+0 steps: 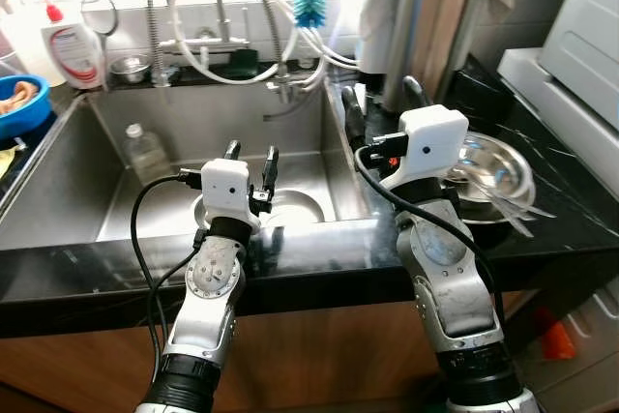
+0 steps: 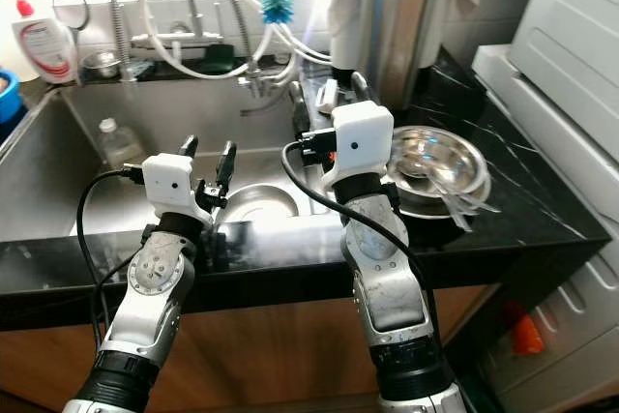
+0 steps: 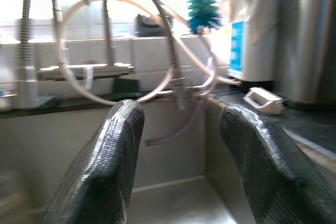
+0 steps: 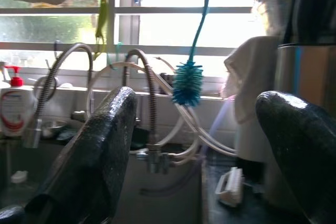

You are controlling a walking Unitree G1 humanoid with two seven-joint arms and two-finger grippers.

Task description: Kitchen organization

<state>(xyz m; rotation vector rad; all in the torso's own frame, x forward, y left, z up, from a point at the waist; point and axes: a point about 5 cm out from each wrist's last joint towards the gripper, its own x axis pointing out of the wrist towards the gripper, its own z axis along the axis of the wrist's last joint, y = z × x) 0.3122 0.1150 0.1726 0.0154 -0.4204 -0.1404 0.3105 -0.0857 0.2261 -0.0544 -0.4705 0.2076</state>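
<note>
1. The left claw (image 1: 251,154) hovers over the sink (image 1: 58,191), fingers spread, holding nothing.
2. The right claw (image 1: 382,102) is open above the black worktop (image 1: 571,210), beside the steel bowl (image 1: 508,166) of utensils.

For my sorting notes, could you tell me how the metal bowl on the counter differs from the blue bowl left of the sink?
The metal bowl is shiny steel and holds utensils; the blue bowl is blue and holds something pale orange. The metal bowl sits on the black counter beside the right gripper; the blue bowl is at the far left. Both stand upright.
</note>
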